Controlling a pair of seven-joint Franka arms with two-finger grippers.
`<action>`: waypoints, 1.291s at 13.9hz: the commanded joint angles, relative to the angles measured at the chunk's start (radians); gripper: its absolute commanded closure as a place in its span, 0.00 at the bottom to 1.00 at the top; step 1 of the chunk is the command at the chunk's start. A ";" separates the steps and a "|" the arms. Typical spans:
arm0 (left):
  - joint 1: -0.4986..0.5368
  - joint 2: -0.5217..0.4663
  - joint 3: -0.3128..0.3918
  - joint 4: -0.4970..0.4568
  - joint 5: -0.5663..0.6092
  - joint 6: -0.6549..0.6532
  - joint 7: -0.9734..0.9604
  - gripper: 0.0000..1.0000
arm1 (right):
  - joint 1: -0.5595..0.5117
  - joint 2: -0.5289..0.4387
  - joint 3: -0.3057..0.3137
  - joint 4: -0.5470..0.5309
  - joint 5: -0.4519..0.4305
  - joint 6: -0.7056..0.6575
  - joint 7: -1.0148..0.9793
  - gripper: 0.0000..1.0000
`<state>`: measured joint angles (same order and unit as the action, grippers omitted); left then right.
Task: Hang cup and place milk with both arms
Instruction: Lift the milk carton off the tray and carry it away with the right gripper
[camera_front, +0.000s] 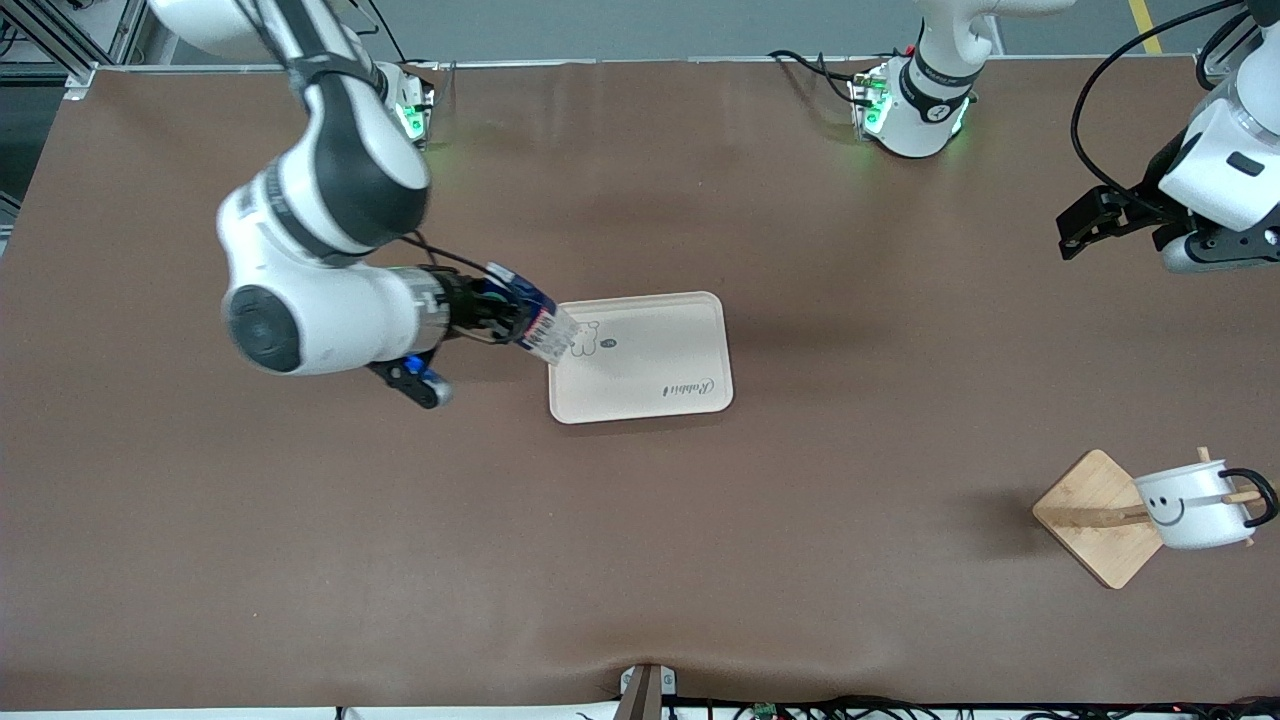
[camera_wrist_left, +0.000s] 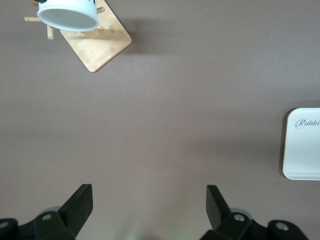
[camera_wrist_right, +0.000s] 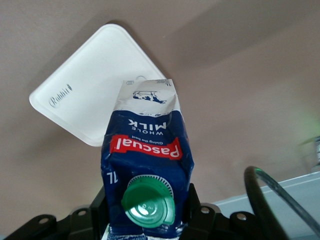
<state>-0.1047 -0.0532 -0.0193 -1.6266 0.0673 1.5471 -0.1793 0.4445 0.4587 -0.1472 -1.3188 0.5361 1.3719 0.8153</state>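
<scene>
Milk (camera_front: 537, 322) sits clamped in the right hand (camera_front: 505, 312), tilted, its white base pointing toward the cream tray (camera_front: 690, 350) and its green cap (camera_wrist_right: 148, 202) back toward the wrist — a grip around the upper body that, by my reading, leaves the base free to go down flat on the tray. The carton hangs just over the tray's corner at the right arm's end, so the placing looks close but not done. Just below the hand lies bare brown counter (camera_front: 400, 520), and the tray stretches out ahead of the carton's base. The cup (camera_front: 1195, 505) already hangs on a peg of the wooden rack (camera_front: 1095, 515), its black handle looped over and its smiley face sideways; that half of the task appears finished. The left hand (camera_front: 1110, 222) waits, its fingers spread wide with nothing between them, high over the counter at the left arm's end, well apart from the rack. The right wrist view alone shows the carton's red label and cap, and how the dark fingers press its sides. The left wrist view alone shows the cup's open mouth from above and the gap between the left fingers (camera_wrist_left: 77, 202) — while only the front view shows both hands at once.
</scene>
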 joint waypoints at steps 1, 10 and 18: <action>-0.004 -0.011 0.006 -0.013 -0.014 0.016 -0.008 0.00 | -0.088 -0.070 0.011 -0.016 -0.080 -0.079 -0.175 1.00; -0.003 -0.014 0.006 -0.013 -0.018 0.018 -0.012 0.00 | -0.343 -0.164 0.006 -0.281 -0.406 0.031 -0.784 1.00; 0.007 -0.013 0.012 -0.001 -0.024 0.033 -0.012 0.00 | -0.411 -0.218 0.006 -0.531 -0.561 0.222 -0.961 1.00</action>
<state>-0.1029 -0.0531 -0.0134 -1.6246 0.0595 1.5697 -0.1830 0.0447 0.2984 -0.1596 -1.7754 0.0076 1.5662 -0.1305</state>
